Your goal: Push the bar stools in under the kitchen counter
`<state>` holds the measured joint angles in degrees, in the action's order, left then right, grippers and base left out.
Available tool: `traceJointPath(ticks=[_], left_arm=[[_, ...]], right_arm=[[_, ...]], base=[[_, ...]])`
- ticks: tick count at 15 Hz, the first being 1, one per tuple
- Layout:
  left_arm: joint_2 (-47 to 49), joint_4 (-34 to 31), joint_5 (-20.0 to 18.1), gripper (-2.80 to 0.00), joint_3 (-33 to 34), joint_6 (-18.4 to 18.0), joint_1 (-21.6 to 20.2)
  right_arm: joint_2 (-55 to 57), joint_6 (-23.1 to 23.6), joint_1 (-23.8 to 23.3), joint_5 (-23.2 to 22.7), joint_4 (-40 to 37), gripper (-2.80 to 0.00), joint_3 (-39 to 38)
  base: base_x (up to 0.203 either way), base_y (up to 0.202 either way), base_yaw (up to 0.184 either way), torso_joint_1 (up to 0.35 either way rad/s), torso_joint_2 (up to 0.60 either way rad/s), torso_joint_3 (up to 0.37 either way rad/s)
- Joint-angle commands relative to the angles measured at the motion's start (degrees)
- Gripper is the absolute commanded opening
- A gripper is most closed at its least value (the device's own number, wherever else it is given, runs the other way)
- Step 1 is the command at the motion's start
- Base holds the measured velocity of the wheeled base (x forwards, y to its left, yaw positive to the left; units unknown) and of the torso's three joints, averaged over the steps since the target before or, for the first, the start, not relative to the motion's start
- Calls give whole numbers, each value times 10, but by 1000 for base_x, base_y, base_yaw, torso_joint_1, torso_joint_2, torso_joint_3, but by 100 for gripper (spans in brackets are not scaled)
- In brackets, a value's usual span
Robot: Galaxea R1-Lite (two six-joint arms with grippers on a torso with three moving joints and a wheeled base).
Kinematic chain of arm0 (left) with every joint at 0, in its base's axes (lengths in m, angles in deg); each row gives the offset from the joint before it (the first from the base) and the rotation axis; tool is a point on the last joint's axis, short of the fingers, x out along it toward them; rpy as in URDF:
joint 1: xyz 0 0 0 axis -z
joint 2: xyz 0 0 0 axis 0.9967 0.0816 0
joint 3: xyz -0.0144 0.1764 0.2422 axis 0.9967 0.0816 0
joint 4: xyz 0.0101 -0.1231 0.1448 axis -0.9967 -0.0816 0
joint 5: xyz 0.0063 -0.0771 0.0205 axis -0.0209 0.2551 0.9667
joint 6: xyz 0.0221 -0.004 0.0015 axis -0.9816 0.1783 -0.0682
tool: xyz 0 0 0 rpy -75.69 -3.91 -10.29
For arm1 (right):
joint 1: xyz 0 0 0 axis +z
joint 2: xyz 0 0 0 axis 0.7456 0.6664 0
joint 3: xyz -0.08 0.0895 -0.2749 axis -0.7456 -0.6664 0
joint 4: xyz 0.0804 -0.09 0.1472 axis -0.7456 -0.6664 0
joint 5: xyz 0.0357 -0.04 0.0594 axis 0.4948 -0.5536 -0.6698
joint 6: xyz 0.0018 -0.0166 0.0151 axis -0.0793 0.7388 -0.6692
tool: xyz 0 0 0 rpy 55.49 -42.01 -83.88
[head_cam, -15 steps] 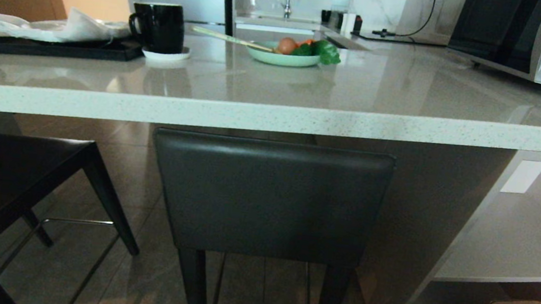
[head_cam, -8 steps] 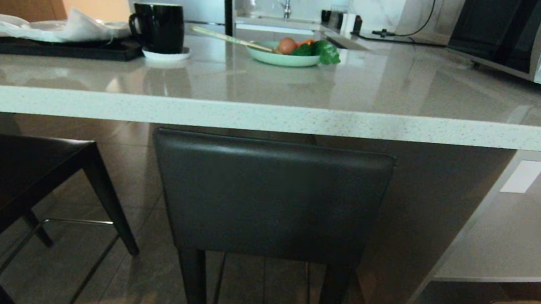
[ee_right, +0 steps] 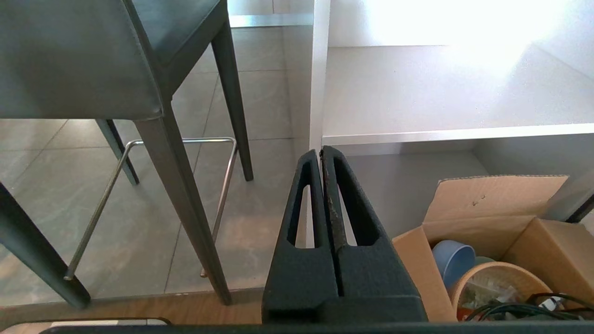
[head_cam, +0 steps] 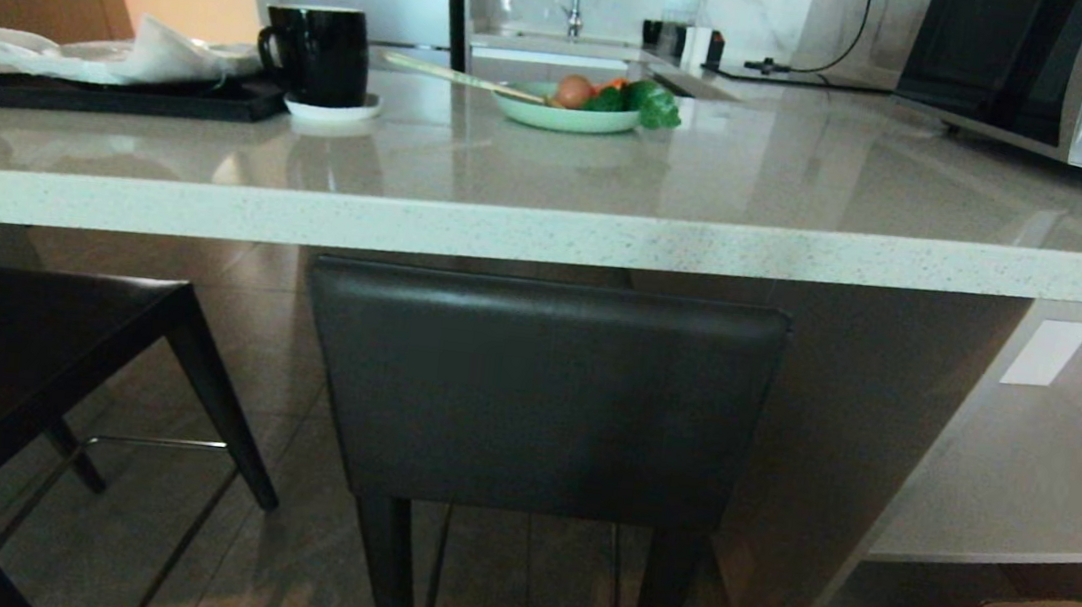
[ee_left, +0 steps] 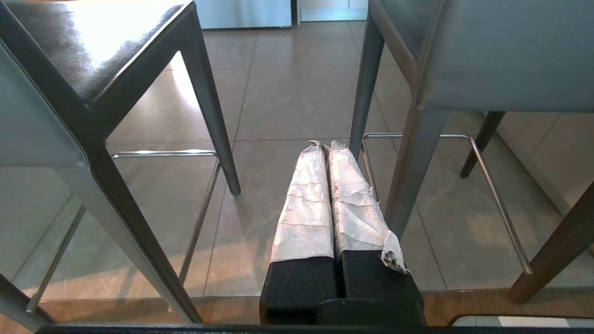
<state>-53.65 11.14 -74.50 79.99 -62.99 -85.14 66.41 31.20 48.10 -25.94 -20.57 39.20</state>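
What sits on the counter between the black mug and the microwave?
Head view: between the black mug and the microwave, the kitchen counter holds a pale green plate of vegetables; otherwise that stretch is bare stone.

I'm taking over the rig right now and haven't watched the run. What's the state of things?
Left gripper: shut, empty, low between the two stools.
Right gripper: shut, empty, low beside the shelves.
Middle stool: backrest just below the kitchen counter edge, looks pushed in.
Left stool: angled, standing out from the counter.
Left to do: push the left stool in.
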Motion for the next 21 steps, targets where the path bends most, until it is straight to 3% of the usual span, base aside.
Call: traceJointPath(ticks=[1,13,21], left_arm=[[2,0,0,-280,1,0,0],[2,0,0,-280,1,3,0],[2,2,0,-280,1,9,0]], right_arm=[[0,0,0,0,0,-280,0],[0,-1,0,1,0,-280,0],[0,-1,0,1,0,-280,-1]], base=[[0,0,0,0,0,0],[-164,0,-2,1,0,2],[2,45,-2,2,2,1]])
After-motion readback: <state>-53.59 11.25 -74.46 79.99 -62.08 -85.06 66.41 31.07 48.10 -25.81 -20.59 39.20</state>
